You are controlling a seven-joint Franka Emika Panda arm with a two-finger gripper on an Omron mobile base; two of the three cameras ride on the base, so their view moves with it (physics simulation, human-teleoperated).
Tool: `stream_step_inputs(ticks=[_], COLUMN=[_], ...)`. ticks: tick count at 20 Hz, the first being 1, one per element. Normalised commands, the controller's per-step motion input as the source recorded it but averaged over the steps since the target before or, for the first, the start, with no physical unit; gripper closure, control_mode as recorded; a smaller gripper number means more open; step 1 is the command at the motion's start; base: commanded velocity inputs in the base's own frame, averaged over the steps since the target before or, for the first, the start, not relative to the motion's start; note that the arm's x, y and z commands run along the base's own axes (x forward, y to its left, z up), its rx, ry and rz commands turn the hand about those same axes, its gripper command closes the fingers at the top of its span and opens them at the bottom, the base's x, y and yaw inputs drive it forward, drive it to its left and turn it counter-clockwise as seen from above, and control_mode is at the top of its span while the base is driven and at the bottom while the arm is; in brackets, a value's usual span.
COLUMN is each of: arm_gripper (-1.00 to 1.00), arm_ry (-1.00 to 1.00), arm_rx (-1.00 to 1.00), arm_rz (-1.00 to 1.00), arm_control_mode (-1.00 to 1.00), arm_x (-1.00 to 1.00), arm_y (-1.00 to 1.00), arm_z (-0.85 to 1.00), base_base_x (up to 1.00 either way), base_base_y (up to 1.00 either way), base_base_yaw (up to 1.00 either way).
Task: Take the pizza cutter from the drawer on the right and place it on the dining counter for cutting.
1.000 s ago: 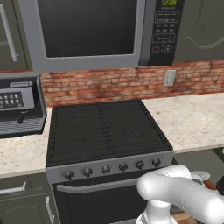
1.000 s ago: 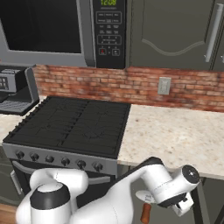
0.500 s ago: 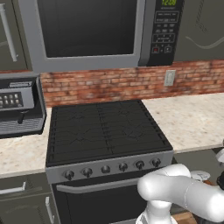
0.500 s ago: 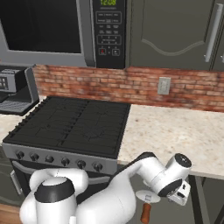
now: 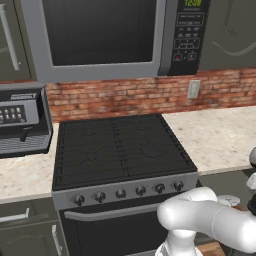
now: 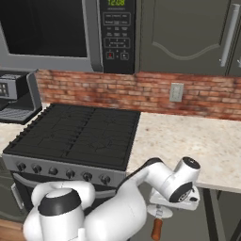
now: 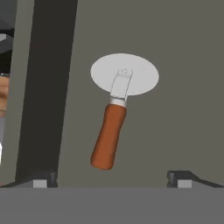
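Note:
The pizza cutter [image 7: 109, 131] lies flat on the grey floor of the open drawer [image 7: 188, 109], its silvery wheel away from me and its reddish-brown handle pointing toward my fingers. My gripper [image 7: 113, 180] hangs open above it, its two tips wide apart on either side of the handle end and touching nothing. In the right base view the cutter [image 6: 157, 228] shows just under my lowered hand, right of the stove. Its wheel [image 5: 228, 200] peeks out behind my arm in the left base view. The dining counter is out of view.
A black stove [image 6: 80, 136] with a row of knobs stands left of the drawer. The beige worktop [image 6: 188, 141] overhangs the drawer from behind. A dark drawer wall [image 7: 43, 87] runs along the left of the hand view. A coffee machine [image 5: 22, 120] stands at the far left.
My hand has turned and shifted slightly up and left over the drawer. The pizza cutter has stayed where it lay.

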Motion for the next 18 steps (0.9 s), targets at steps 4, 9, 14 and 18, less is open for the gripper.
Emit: stream_step_inputs(ticks=[4,9,14,18], arm_gripper=[-1.00,-1.00,-1.00,-1.00], arm_ry=[0.00,0.00,-0.01,0.00], arm_rx=[0.00,-0.02,-0.08,-0.12], arm_rz=[0.06,0.00,0.00,0.00], arm_control_mode=[-1.00,-1.00,-1.00,-1.00], arm_x=[-0.08,-0.02,0.00,0.00], arm_y=[0.46,0.27,0.00,0.00], arm_z=[0.00,-0.05,-0.21,-0.20], base_base_x=[0.00,0.00,0.00,0.00], base_base_y=[0.00,0.00,0.00,0.00], base_base_yaw=[0.00,0.00,0.00,0.00])
